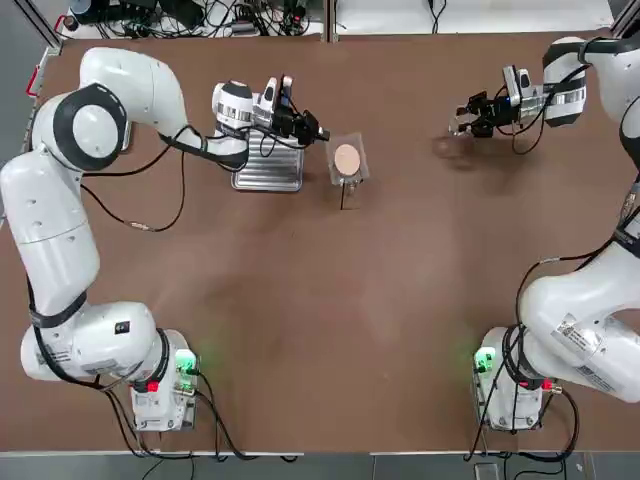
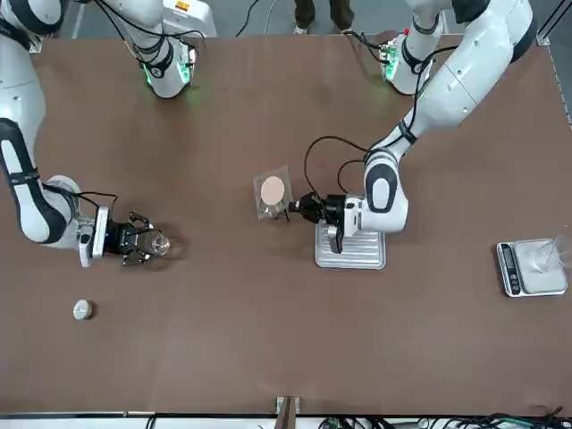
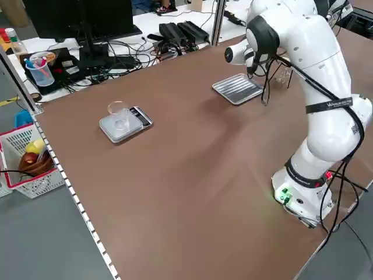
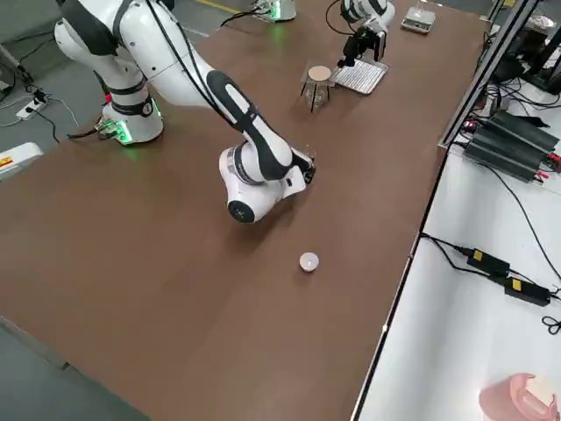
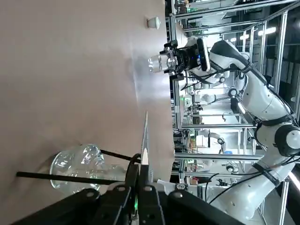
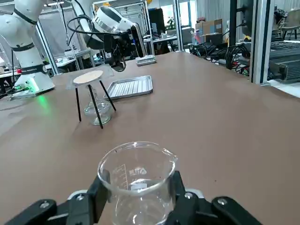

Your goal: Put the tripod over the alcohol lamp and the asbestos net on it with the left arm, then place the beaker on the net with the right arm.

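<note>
Comparing views: top shows the asbestos net (image 1: pixel 348 160) as a grey mesh square with a peach disc, sitting far-centre on the brown surface (image 1: pixel 330 320), just right of the ribbed silver tray (image 1: pixel 268 170). Lamp and most of the stand are hidden under it there. Right wrist view fills that in: the net lies flat on the tripod (image 6: pixel 95 104), thin black straight legs, with the alcohol lamp (image 6: pixel 97 111), clear rounded glass, standing between the legs.

Left claw (image 1: pixel 318 133) is level at the net's left edge. Left wrist view shows its fingers nearly together with the net's thin edge (image 5: pixel 144 145) between them, so it is pinching the net. Same view shows the lamp (image 5: pixel 77 163) and two black legs close below.

Right claw (image 1: pixel 468 117) is far right, well apart from the stand. Top view only gives a faint glint there; front view shows the beaker (image 2: pixel 158 242) between its fingers, and right wrist view shows it properly: clear straight-sided glass, rolled rim with a spout, printed graduations, black fingers (image 6: pixel 97 194) clamped on both sides of its lower wall.

Front, right side and left wrist views alone show a small white cylinder (image 2: pixel 82 309) on the surface near the right claw. Left side and front views show a silver scale (image 3: pixel 123 124) with a clear cup on it.
</note>
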{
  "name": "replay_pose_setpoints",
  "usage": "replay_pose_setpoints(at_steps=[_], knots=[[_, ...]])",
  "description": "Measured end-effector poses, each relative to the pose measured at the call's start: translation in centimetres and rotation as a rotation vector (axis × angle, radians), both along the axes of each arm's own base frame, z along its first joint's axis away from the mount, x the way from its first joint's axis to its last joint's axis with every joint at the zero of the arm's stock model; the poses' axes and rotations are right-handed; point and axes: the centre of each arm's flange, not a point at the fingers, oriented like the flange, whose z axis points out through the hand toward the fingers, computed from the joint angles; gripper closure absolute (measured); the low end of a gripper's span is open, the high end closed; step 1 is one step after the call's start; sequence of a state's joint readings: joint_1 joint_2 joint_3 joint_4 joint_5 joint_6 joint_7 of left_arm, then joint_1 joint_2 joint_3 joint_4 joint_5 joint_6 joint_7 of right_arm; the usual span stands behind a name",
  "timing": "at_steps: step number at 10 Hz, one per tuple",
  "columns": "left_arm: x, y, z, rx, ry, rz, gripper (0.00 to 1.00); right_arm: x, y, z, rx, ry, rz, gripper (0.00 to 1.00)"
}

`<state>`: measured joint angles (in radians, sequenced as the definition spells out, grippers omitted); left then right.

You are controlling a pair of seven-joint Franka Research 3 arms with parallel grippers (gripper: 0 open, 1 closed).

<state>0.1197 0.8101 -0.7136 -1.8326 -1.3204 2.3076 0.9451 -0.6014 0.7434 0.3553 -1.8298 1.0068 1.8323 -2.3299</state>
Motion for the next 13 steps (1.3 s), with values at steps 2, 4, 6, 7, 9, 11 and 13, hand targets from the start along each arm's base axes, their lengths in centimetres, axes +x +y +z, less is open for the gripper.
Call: replay_pose_setpoints(at_steps=[2,4,6,7,9,11,13], knots=[[0.0,-0.1,0.0,0.005,-0.002,0.002,0.90,0.0,0.0,0.0,0.000,0.001,0.000,0.42],[0.0,0.0,0.0,0.006,-0.004,0.004,0.85,0.0,0.0,0.0,0.000,0.001,-0.001,0.42],[0.2,0.3,0.0,0.006,-0.007,0.009,0.73,0.0,-0.2,-0.1,-0.002,0.002,-0.003,0.42],[0.4,0.4,0.0,0.005,-0.010,0.012,0.67,-0.1,-0.3,-0.1,-0.004,0.003,-0.005,0.42],[0.8,0.5,0.4,0.002,-0.019,0.018,0.47,-0.1,-0.4,-0.1,-0.005,0.004,-0.007,0.42],[1.8,0.6,1.2,0.003,0.016,0.040,0.22,0.0,0.1,-0.1,-0.005,0.004,0.002,0.42],[3.3,1.3,2.3,0.086,0.064,0.025,0.14,0.3,1.8,0.3,-0.007,0.009,0.027,0.42]])
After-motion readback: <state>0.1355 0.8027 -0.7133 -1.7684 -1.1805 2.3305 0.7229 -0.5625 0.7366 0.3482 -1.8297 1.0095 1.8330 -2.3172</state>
